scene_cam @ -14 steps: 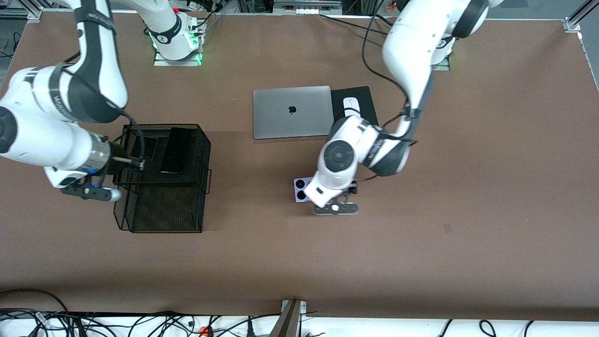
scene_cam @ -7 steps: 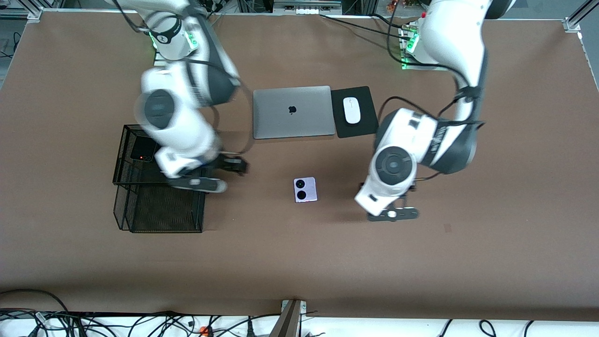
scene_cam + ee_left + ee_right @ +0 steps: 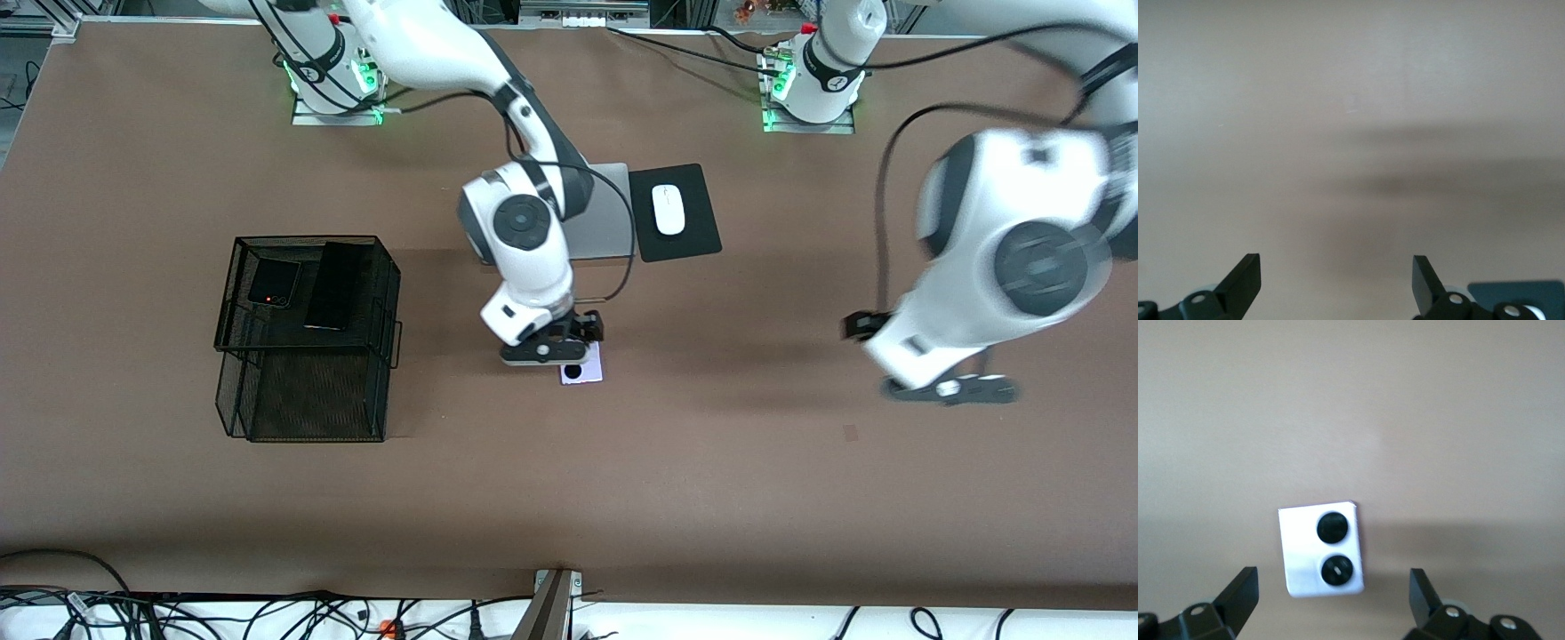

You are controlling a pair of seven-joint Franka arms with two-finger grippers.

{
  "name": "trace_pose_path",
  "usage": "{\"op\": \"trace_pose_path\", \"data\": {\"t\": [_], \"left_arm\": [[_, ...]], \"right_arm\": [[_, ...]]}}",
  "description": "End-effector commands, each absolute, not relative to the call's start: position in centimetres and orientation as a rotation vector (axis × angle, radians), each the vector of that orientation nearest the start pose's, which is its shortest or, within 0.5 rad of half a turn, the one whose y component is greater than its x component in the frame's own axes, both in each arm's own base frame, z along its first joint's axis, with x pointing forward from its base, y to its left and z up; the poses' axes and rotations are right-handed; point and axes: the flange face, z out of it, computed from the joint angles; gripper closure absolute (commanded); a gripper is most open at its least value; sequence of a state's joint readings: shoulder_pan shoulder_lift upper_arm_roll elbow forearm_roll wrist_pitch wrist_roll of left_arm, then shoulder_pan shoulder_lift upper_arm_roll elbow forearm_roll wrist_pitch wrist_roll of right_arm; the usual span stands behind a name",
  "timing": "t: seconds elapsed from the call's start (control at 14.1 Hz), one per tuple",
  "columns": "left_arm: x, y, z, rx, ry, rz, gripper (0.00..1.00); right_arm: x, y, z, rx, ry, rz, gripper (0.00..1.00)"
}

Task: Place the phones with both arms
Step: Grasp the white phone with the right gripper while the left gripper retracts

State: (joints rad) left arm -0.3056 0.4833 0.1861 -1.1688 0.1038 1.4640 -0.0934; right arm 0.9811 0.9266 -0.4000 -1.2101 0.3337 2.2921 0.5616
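The lilac-white phone (image 3: 585, 373) with two black circles lies flat on the brown table, nearer to the front camera than the laptop. My right gripper (image 3: 578, 342) hangs open just over it. In the right wrist view the phone (image 3: 1321, 550) sits between and just ahead of the open fingers, and the gripper (image 3: 1333, 587) holds nothing. The black flip phone (image 3: 273, 283) and the longer black slab phone (image 3: 333, 286) lie side by side on the top of the black wire basket (image 3: 307, 391). My left gripper (image 3: 861, 327) is open and empty over bare table toward the left arm's end, and its wrist view (image 3: 1335, 270) shows table and a corner of the mouse pad with a bit of the mouse.
A silver laptop (image 3: 605, 222), partly hidden by the right arm, lies beside a black mouse pad (image 3: 685, 244) with a white mouse (image 3: 669, 209). The basket stands toward the right arm's end of the table.
My right arm has swung from the basket to over the lilac phone. My left arm has pulled away from that phone toward its own end of the table.
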Motion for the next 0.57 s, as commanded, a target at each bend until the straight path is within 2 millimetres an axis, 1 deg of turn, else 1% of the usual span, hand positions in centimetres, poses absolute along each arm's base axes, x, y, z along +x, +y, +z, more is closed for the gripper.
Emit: {"op": "trace_pose_path", "data": {"t": [0.0,0.07,0.21,0.36,0.43,0.5], "left_arm": [[64.0,-7.0,54.2,-2.934,0.132,0.251,0.0],[63.1,-6.1,55.2,-2.948,0.134,0.244,0.0],[61.2,-4.7,57.4,-2.97,0.178,0.227,0.0],[59.5,-2.8,59.7,-2.987,0.256,0.195,0.0],[58.8,-2.1,60.3,-2.991,0.281,0.19,0.0],[58.2,-0.9,60.9,-2.996,0.288,0.183,0.0]], "right_arm": [[58.8,52.8,23.6,-3.001,-0.044,-0.397,0.0],[58.4,53.5,22.5,-2.989,-0.066,-0.432,0.0],[58.3,53.6,20.8,-2.992,-0.092,-0.468,0.0],[58.2,53.6,20.1,-3.005,-0.13,-0.499,0.0],[58.0,53.9,19.8,-3.008,-0.141,-0.5,0.0],[57.7,54.1,19.7,-3.011,-0.153,-0.499,0.0]]}}
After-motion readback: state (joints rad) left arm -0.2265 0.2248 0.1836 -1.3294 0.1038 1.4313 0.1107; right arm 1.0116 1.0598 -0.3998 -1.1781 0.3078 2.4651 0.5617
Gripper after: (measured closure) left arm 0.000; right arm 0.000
